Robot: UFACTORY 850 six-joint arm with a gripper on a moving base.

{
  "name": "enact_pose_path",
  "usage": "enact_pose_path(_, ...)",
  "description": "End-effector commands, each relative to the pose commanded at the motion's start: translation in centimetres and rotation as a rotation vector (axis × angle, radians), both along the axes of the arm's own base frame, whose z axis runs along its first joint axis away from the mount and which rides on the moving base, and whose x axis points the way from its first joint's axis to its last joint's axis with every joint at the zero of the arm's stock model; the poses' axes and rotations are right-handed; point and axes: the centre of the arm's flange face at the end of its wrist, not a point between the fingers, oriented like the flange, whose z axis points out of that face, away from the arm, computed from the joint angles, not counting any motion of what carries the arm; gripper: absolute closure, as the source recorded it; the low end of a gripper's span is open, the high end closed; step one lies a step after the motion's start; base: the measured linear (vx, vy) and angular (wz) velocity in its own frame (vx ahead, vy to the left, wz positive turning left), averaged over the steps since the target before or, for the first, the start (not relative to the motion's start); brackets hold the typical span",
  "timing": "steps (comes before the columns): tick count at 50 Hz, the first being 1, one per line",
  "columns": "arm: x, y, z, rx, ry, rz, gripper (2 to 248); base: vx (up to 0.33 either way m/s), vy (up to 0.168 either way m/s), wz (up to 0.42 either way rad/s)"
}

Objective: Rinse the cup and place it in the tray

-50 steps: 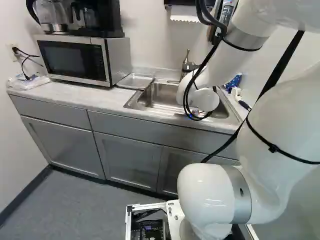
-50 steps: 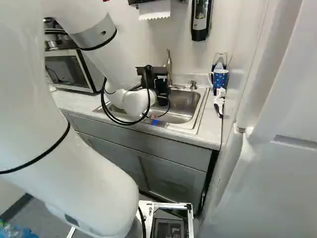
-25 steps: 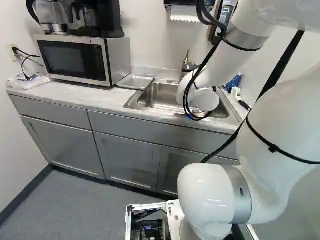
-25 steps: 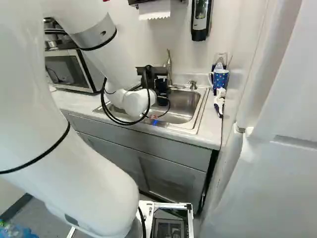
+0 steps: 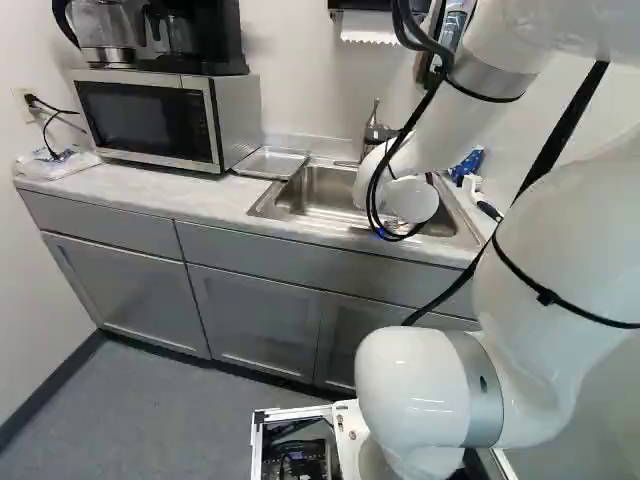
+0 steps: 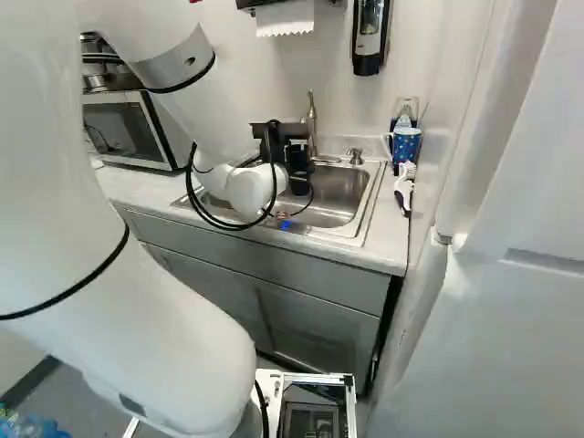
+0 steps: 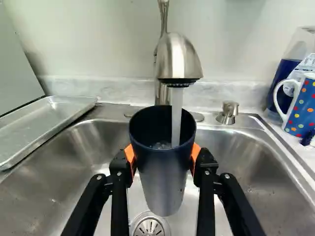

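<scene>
Two orange pads [image 7: 195,157] of my gripper [image 7: 163,157] are grasping the navy tumbler [image 7: 165,182] from opposite sides, a little below its rim. The tumbler is hanging above the sink [image 7: 251,182], over the drain [image 7: 149,227], with its mouth directly under the faucet [image 7: 178,56]. The water stream [image 7: 176,115] is entering that mouth. Governing relation: the long axis is running close to upright, nearly in line with the stream, and the opening is facing up (the exact lean I cannot tell). I am judging this to be the rinsing step, with emptying and placement both outstanding.

For the coming move, the tumbler is needing a sideways exit from beneath the spout, then a tip over the sink. The metal tray [image 7: 44,118] is lying on the counter [image 5: 130,185] to my left, between the sink and the microwave [image 5: 150,120], well apart from the tumbler. A full tumbler may be slopping if it is travelling upright, and wet walls may be slipping between the pads.

Change check against the earlier base views: none is showing. My arm [image 5: 560,250] is holding the same pose, and the base [image 6: 274,388] is standing unmoved.
</scene>
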Motion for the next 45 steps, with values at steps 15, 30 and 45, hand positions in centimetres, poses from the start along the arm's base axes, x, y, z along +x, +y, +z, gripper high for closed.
enact_pose_path(15, 0.00, 0.00, 0.00, 0.000, 0.000, 0.000, 126, 0.000, 0.000, 0.000)
enact_pose_path(30, 0.00, 0.00, 0.00, 0.000, 0.000, 0.000, 126, 0.000, 0.000, 0.000)
enact_pose_path(45, 0.00, 0.00, 0.00, 0.000, 0.000, 0.000, 126, 0.000, 0.000, 0.000)
